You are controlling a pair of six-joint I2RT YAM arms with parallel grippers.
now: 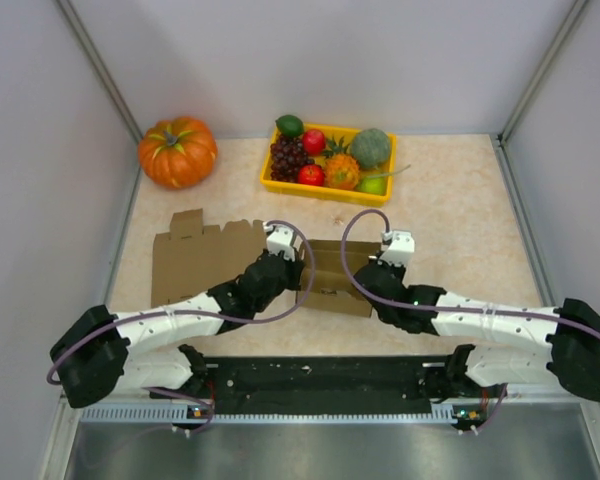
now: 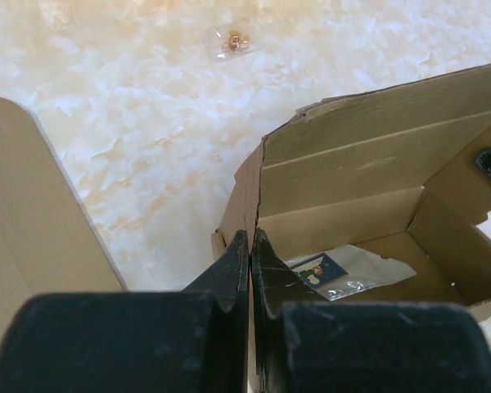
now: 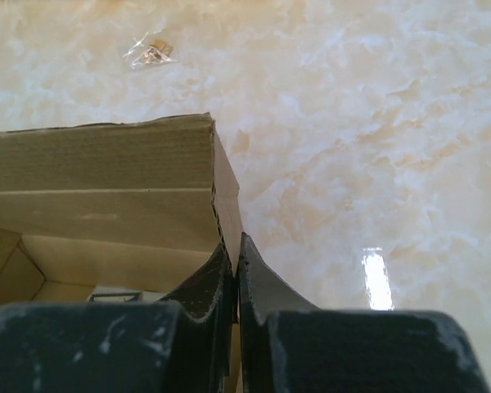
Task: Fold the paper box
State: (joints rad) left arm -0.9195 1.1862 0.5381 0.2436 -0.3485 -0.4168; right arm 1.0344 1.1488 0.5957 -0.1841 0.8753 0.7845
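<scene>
Marbled table (image 1: 460,210) held the paper box (image 1: 330,278) (walls half-raised); left gripper (image 2: 251,242) and right gripper (image 3: 236,246) pinched opposite walls; squaring them seemed next.

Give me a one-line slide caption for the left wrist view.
Left gripper pinching a side wall of the open paper box, a small packet lying inside, on a marbled table.

Bare table (image 1: 465,228) right of the box (image 1: 325,292), flat cardboard (image 1: 195,258) close left, pumpkin (image 1: 177,151) and fruit tray (image 1: 330,192) behind
</scene>
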